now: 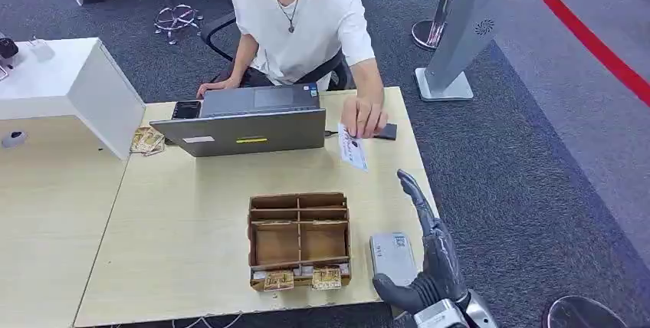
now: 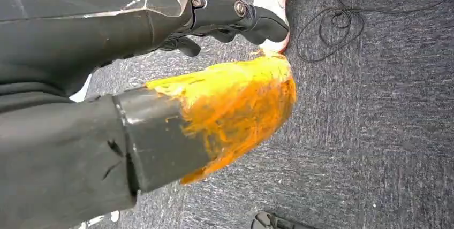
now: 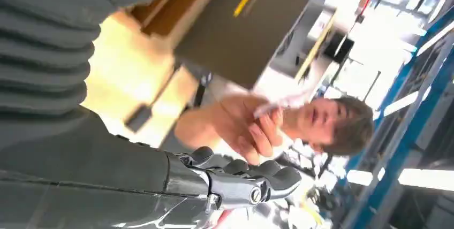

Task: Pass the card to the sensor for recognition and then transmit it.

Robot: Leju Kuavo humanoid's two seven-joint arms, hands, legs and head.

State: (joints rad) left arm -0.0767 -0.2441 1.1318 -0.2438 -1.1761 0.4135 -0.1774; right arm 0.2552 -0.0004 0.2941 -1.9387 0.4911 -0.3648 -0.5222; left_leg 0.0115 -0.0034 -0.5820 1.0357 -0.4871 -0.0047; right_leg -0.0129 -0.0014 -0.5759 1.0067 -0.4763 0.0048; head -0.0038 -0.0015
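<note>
Holding out a thin, light card (image 1: 352, 148), right of centre; person's hand (image 1: 363, 117) offers it. Right hand (image 1: 429, 255) spread, empty; pinch the free edge. Left hand (image 2: 225, 17): open, empty.

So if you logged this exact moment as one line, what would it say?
right hand: open, raised beside sensor | card: held by person's hand | left hand: holding nothing, over floor

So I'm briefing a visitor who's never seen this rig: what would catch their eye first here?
Probably the person seated across the table, holding a white card out toward the right robot hand, which is raised open at the table's near right edge. Next, the open laptop in front of that person, and the brown compartment box near the table's front edge.
</note>
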